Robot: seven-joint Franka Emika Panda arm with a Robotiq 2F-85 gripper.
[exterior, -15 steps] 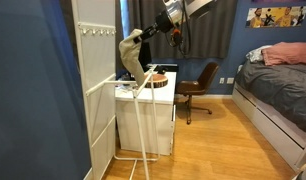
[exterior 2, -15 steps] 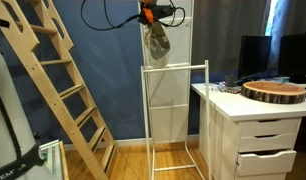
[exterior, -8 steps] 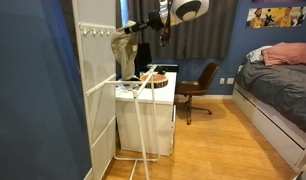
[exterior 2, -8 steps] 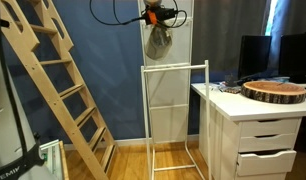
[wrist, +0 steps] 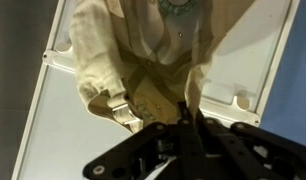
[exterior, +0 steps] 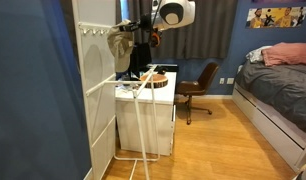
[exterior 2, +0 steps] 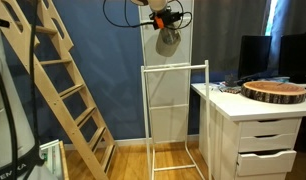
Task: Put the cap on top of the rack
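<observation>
The cap [exterior: 120,42] is beige cloth and hangs from my gripper [exterior: 145,27], high in the room. In an exterior view the cap [exterior 2: 168,40] dangles just below my gripper [exterior 2: 163,20], above the top bar of the white rack [exterior 2: 174,66]. In the wrist view the cap [wrist: 143,50] fills the upper frame, pinched between my shut fingers [wrist: 181,112], with the white panel [wrist: 255,95] beneath it. The rack shows in an exterior view [exterior: 141,95] as thin white bars.
A white panel [exterior: 93,90] stands beside the rack. A white desk with drawers [exterior 2: 258,135] carries a round wooden slab [exterior 2: 275,91]. A wooden ladder [exterior 2: 63,90] leans at the left. A brown chair [exterior: 198,88] and a bed [exterior: 283,95] stand farther off.
My arm has lifted and carried the cap higher and toward the white panel; the cap still hangs above the rack's top.
</observation>
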